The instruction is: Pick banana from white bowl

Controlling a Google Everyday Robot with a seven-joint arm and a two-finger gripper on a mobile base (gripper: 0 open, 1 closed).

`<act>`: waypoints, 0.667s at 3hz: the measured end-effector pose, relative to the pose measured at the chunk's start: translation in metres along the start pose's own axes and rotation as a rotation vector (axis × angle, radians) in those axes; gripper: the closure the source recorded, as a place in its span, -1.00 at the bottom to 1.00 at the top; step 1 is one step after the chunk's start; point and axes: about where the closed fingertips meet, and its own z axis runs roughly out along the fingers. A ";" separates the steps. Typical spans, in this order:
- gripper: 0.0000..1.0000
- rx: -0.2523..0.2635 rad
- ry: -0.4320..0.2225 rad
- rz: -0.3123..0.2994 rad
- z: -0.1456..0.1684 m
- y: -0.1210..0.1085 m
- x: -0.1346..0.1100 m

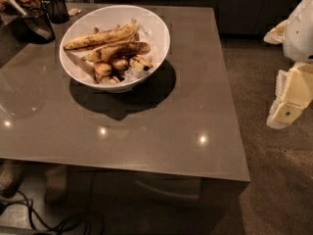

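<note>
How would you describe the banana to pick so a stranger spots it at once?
On the brown table stands a wide white bowl, left of the gripper beside the table's right edge. Inside, the banana is the lower of two long ones. Unlike its paler neighbour above, it has big dark patches, and is longer than the stubby bananas below.

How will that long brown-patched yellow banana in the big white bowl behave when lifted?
The long brown-patched banana looks overripe, so probably soft and easily bruised. It lies against short bananas, which may shift. The cream gripper sits off the table's right side.
</note>
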 end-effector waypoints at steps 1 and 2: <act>-1.00 0.000 0.000 0.000 0.000 0.000 0.000; -1.00 -0.002 0.003 -0.024 0.000 -0.007 -0.010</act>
